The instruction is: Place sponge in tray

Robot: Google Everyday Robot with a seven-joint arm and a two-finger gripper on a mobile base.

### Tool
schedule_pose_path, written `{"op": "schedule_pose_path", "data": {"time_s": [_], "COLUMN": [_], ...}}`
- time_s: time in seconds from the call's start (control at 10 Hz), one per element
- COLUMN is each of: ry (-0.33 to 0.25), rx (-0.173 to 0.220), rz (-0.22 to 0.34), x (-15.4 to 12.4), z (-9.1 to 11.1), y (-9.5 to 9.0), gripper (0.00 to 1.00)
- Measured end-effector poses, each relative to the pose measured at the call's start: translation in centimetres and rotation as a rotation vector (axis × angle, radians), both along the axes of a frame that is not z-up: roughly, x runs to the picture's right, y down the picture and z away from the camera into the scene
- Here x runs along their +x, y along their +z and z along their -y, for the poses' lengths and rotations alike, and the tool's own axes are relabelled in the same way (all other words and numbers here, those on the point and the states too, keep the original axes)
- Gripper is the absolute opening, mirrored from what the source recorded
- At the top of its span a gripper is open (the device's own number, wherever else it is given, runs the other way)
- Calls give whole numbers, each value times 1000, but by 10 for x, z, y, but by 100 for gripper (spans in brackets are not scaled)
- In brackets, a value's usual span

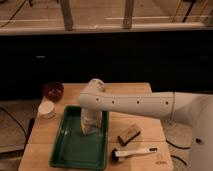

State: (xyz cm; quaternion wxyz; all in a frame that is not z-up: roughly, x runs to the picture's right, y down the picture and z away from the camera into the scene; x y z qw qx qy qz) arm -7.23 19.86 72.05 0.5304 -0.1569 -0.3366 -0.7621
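A brown-and-tan block lies on the wooden table to the right of the green tray (65, 150). My white arm (135, 104) reaches in from the right and bends down over the tray. My gripper (89, 128) hangs over the tray's upper right part, well above its floor. It is left of the block and apart from it. I see nothing held in the gripper.
A white-handled brush (132, 152) lies near the table's front edge, below the block. A dark red bowl (52, 91) and a white cup (46, 109) stand at the back left. A dark counter and a window frame rise behind the table.
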Motion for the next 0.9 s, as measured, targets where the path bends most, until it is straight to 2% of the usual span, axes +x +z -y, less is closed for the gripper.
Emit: {"op": "schedule_pose_path", "data": {"time_s": [0.7,0.8,0.9], "ry": [-23,-25,-28], "rx": [3,3,4], "rz": [21,22,24], "x": [-1,-1,-1], "z": [0,0,1], "y": [-1,-1,-1], "gripper": [63,65,71]}}
